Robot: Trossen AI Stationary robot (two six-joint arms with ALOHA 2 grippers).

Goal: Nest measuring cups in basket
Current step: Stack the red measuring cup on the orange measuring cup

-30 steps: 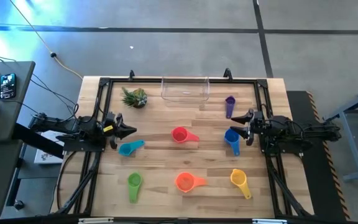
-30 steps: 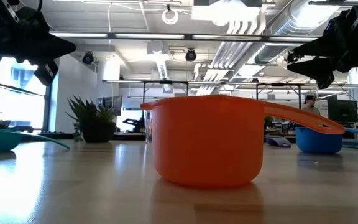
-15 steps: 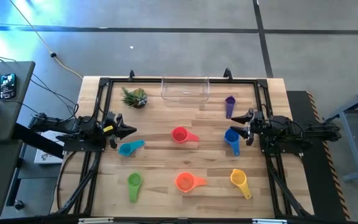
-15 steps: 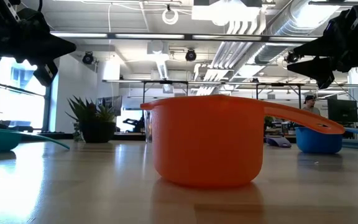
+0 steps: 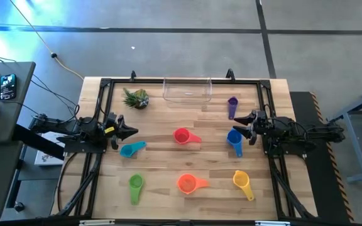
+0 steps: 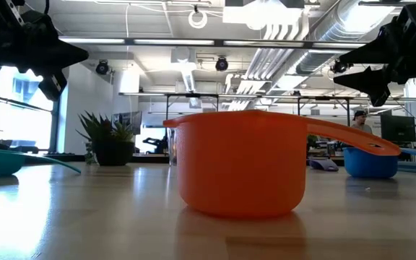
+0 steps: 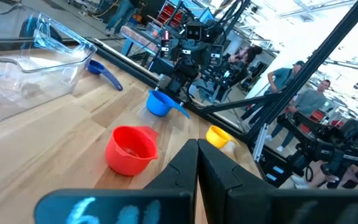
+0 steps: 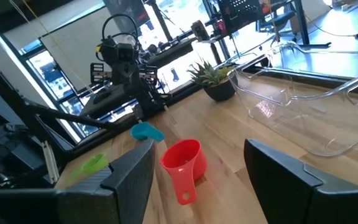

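Several measuring cups lie apart, bowls up, on the wooden table: purple (image 5: 232, 107), blue (image 5: 234, 140), red (image 5: 183, 136), light blue (image 5: 131, 149), green (image 5: 135, 186), orange (image 5: 189, 183) and yellow (image 5: 242, 182). The clear basket (image 5: 187, 89) stands at the far edge with nothing in it. My left gripper (image 5: 134, 131) hovers shut at the table's left side, just far of the light blue cup and pointing level toward the middle. My right gripper (image 5: 249, 125) hovers open at the right side, beside the blue cup, nothing between its fingers.
A small spiky plant (image 5: 136, 98) in a dark pot stands at the far left, near the basket. Black frame rails (image 5: 102, 94) run along the table's left, right and far sides. Bare wood lies between the cups.
My right gripper has rolled a little about the line it points along, staying where it was with its fingers still apart. No cup has moved.
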